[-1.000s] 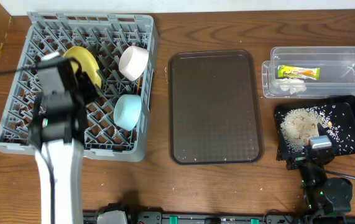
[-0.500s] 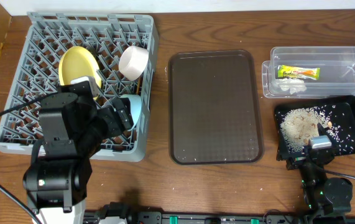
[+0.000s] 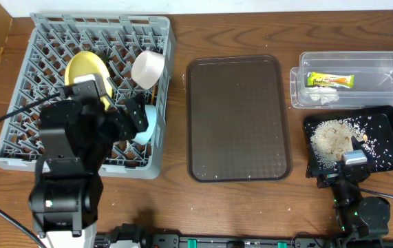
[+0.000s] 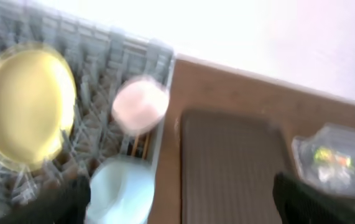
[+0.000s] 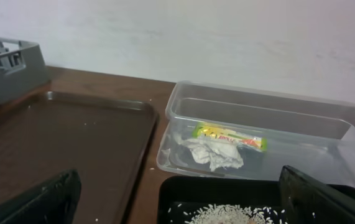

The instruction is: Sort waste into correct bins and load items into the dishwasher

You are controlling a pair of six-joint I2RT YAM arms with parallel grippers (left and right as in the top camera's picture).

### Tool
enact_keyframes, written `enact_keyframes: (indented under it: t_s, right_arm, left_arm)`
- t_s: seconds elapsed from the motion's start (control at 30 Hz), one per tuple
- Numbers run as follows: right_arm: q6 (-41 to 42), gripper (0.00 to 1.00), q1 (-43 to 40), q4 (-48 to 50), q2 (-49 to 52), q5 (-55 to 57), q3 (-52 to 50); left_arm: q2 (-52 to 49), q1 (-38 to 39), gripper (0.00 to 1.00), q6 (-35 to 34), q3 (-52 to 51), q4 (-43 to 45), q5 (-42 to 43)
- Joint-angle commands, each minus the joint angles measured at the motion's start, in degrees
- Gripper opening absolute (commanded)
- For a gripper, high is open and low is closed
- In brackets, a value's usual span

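The grey dish rack [image 3: 100, 21] filled the upper left of the overhead view. In it a yellow plate [image 3: 86, 69] stood tilted among the dividers. A white cup [image 3: 148, 69] lay on its side near the rack's right wall. A light blue bowl [image 3: 149, 125] sat just below the cup, partly hidden by the left arm. The left fingers [image 4: 317, 199] were spread wide over the rack's lower part, holding nothing.

At the upper right, the clear tub [image 3: 389, 60] held the snack wrapper [image 3: 330, 80] and the crumpled tissue [image 3: 323, 97]. Just below it, the black tray [image 3: 392, 127] carried the rice scraps [image 3: 330, 138]. The brown tray [image 3: 237, 117] lay on the counter [image 3: 237, 207] between the rack and the bins. The right fingers [image 5: 37, 199] stood wide apart and empty at the lower right, near the black tray.
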State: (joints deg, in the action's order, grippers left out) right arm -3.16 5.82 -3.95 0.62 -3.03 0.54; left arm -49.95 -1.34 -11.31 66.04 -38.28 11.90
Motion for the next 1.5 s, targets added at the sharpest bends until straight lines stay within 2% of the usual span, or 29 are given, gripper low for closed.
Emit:
enact_keyframes:
  t_s: [0.0, 0.1, 0.2, 0.4, 0.7, 0.87, 1.17, 1.47]
  right_arm:
    - [0.76, 0.99, 0.52, -0.04, -0.33, -0.22, -0.22]
    - [0.76, 0.99, 0.52, -0.04, -0.33, -0.24, -0.22]
    - [0.76, 0.99, 0.52, -0.04, -0.33, -0.22, -0.22]
    - [0.76, 0.99, 0.52, -0.04, -0.33, -0.22, -0.22]
    - [0.76, 0.99, 0.52, -0.04, -0.33, -0.22, -0.22]
    - [0.76, 0.99, 0.52, -0.04, -0.33, -0.22, -0.22]
    - [0.76, 0.99, 0.52, -0.04, -0.33, -0.22, -0.22]
    - [0.76, 0.99, 0.52, -0.04, -0.33, -0.22, -0.22]
  left_arm:
    - [6.05, 1.42, 0.94, 3.85, -6.84, 7.78, 0.55]
    - [13.49, 2.58, 0.94, 6.21, -15.63, 17.25, 0.55]
    - [21.84, 2.82, 0.94, 6.23, -24.96, 22.95, 0.50]
    - [35.19, 2.82, 0.95, 6.19, -37.59, 24.55, 0.09]
    - [48.35, 2.84, 0.95, 6.38, -49.66, 28.35, -5.20]
    - [49.86, 3.26, 0.95, 6.40, -54.55, 30.95, -5.53]
    - [49.86, 3.58, 0.95, 6.58, -65.99, 41.42, -5.99]
    - [49.66, 3.56, 0.95, 6.56, -65.81, 37.03, -6.60]
